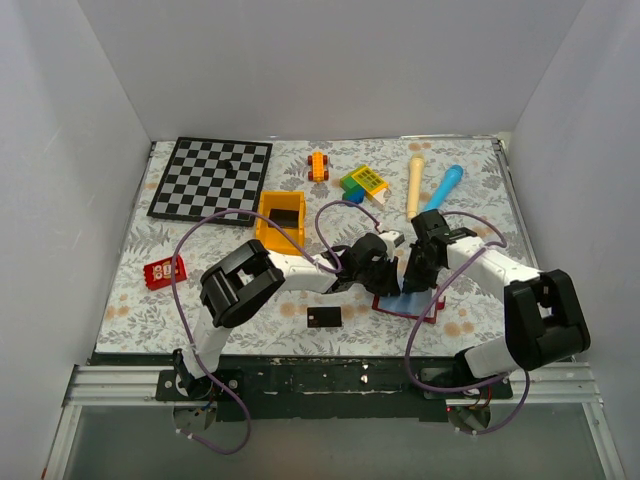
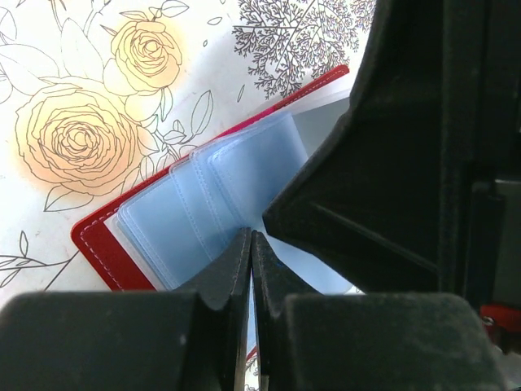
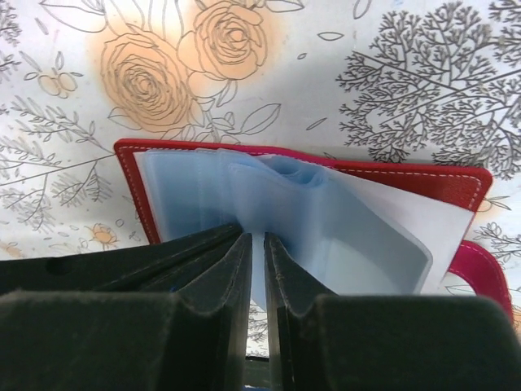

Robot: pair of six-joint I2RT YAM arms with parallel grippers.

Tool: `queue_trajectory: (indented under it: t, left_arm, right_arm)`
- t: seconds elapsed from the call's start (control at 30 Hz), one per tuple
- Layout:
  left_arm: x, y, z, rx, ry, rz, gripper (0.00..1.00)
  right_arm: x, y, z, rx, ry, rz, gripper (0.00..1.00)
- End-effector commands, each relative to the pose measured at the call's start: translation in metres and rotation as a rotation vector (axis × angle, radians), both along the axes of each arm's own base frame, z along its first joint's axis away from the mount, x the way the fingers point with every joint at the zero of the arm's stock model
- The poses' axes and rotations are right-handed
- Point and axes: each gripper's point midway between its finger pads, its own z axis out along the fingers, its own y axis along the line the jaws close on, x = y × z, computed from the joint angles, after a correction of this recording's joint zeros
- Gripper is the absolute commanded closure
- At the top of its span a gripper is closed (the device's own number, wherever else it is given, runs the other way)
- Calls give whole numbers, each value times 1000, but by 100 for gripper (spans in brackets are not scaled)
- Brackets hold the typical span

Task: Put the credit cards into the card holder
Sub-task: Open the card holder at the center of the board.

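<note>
The card holder (image 1: 412, 303) lies open on the surface (image 1: 150, 310), low and right of centre in the top view, pale blue pockets (image 3: 326, 212) facing up. Both tools hang over it. The right tool (image 3: 254, 244) is narrow and seems to pinch a pocket leaf. The left tool (image 2: 251, 244) is closed to a hairline, and I cannot tell if it holds anything. One credit card (image 1: 325, 317) lies just left. The right should lift a single leaf and hold that pocket open, so a card can enter flat and square.
</note>
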Motion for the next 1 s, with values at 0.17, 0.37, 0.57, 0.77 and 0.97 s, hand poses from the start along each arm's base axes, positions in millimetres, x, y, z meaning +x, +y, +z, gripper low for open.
queue_trajectory:
  t: [0.17,0.37,0.57,0.77,0.97]
  left_arm:
    - [-10,14,-12,61,16,0,100]
    - [-11,17,-14,71,16,1,100]
    - [-10,16,-14,70,13,-1,100]
    - [-10,16,-14,72,14,1,100]
    - [-9,18,-15,80,16,7,100]
  right_arm:
    - [-8,-47,8,-238,-10,-80,80]
    - [-17,-68,14,-340,-2,-132,76]
    - [-10,-76,45,-337,-122,-202,75]
    - [13,-40,90,-87,-358,-145,75]
    - [13,-11,66,14,-251,-47,75]
